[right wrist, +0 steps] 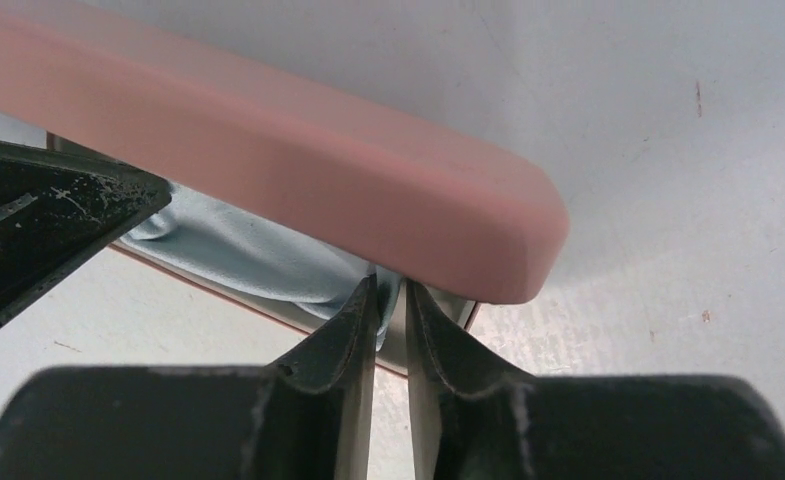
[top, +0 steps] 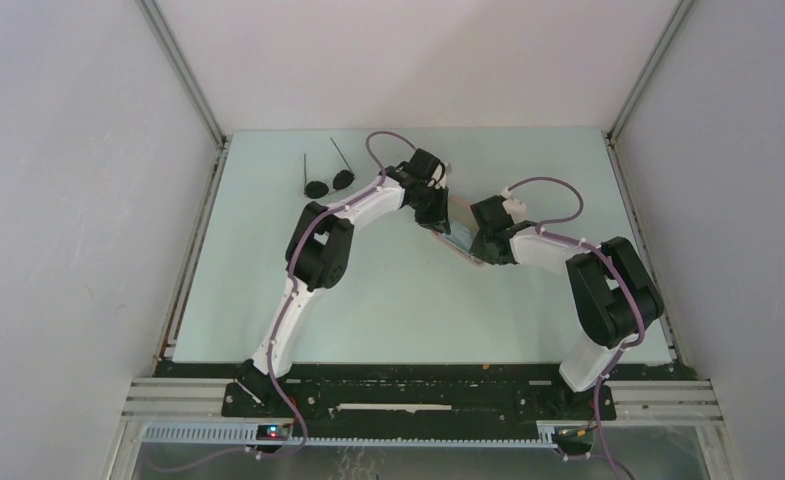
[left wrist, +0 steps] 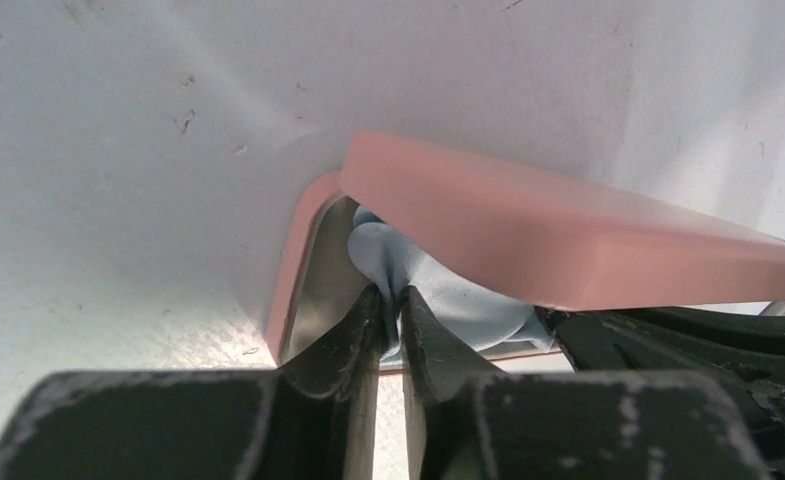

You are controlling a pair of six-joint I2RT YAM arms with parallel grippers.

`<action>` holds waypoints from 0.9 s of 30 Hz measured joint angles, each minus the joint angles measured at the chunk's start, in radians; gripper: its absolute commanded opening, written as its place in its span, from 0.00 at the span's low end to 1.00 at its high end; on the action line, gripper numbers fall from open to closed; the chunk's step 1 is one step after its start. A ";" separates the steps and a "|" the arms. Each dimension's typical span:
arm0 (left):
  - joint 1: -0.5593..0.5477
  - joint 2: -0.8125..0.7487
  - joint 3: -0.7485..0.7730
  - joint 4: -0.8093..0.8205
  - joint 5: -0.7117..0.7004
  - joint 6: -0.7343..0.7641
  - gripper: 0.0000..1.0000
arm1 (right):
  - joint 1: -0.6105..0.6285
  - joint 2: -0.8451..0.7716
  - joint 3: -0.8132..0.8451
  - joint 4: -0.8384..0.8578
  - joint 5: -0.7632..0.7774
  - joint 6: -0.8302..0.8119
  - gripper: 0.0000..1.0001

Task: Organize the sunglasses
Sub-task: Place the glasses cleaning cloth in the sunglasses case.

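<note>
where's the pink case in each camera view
Top external: the pink case sits near the picture's middle, seen small.
Left wrist: its raised lid runs from the centre to the right edge.
Right wrist: the lid crosses from the upper left to centre right.
Shared landmark: the light blue cloth inside the case, under the lid in both wrist views.

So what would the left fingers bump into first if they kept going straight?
The left fingers are pinching the blue cloth, so that comes first. Just past it is the inside of the pink case, under its raised lid, though depth is unclear.
</note>
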 measured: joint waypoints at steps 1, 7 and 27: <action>-0.001 0.000 0.001 0.000 0.000 0.000 0.25 | -0.002 0.000 0.000 -0.001 0.000 -0.001 0.26; -0.008 -0.003 0.005 0.001 -0.001 0.000 0.32 | -0.005 -0.019 -0.005 -0.014 0.003 -0.002 0.27; -0.008 -0.137 -0.129 0.011 -0.113 -0.001 0.22 | 0.012 -0.132 -0.009 -0.042 0.005 -0.004 0.06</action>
